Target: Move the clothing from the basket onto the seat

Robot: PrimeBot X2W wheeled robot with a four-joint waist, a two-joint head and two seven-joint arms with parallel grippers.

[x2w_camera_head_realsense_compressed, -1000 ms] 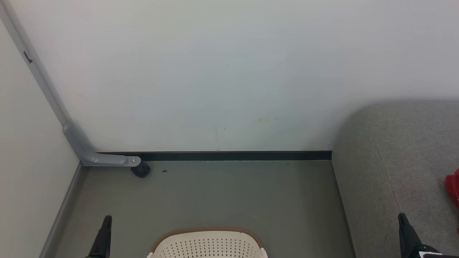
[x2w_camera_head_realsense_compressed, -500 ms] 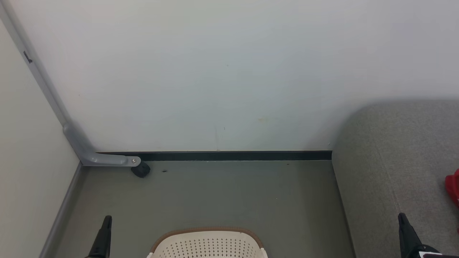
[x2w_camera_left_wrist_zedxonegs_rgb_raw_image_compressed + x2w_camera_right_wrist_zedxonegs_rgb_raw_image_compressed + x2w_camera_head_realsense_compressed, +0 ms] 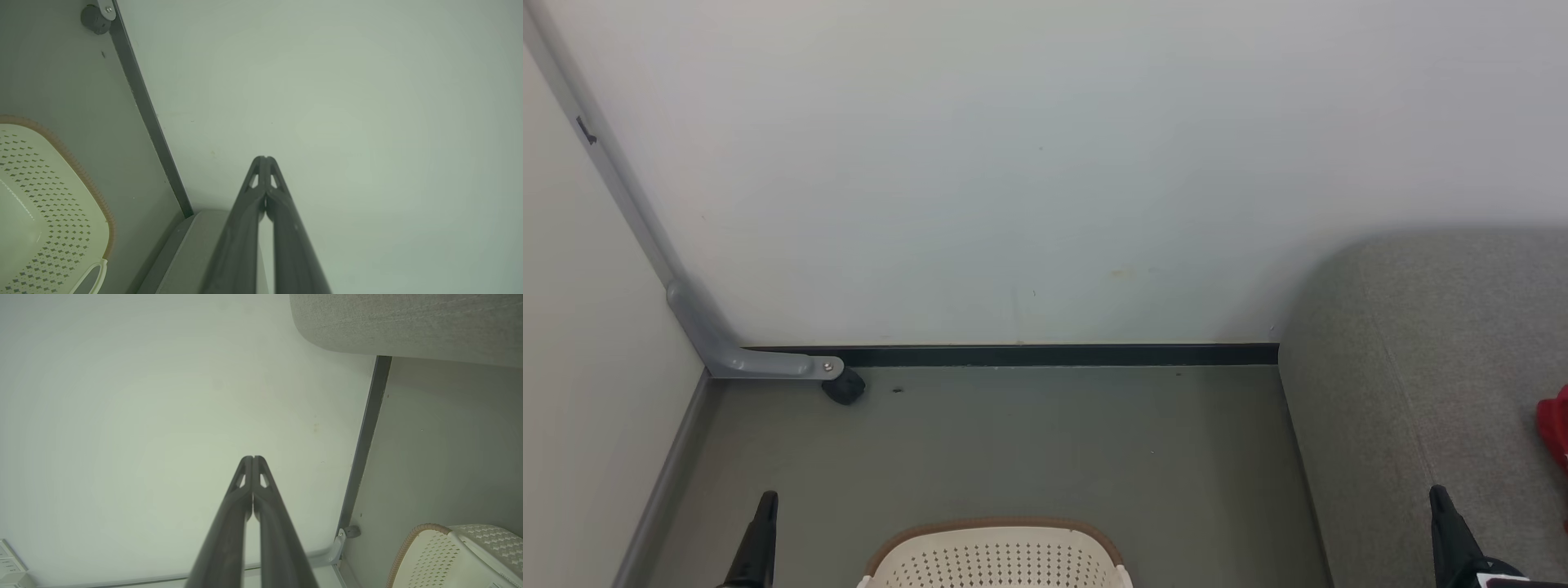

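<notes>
The cream-white basket [image 3: 995, 558] with a brown rim stands on the floor at the bottom middle of the head view; its perforated wall also shows as the basket [image 3: 45, 204] and the basket [image 3: 445, 555]. The grey seat [image 3: 1421, 392] fills the right side, also seen as the seat [image 3: 408, 322]. A bit of red clothing [image 3: 1555, 425] lies on the seat at the right edge. My left gripper [image 3: 766, 500] is shut and empty left of the basket, tips together [image 3: 264, 158]. My right gripper [image 3: 1437, 492] is shut and empty over the seat's front part, tips together [image 3: 252, 458].
A white wall [image 3: 1013, 163] with a dark skirting strip [image 3: 1054, 355] closes the far side. A grey angled bracket with a black caster [image 3: 843, 387] sits in the left corner beside a side panel. Grey floor [image 3: 1013, 441] lies between basket and wall.
</notes>
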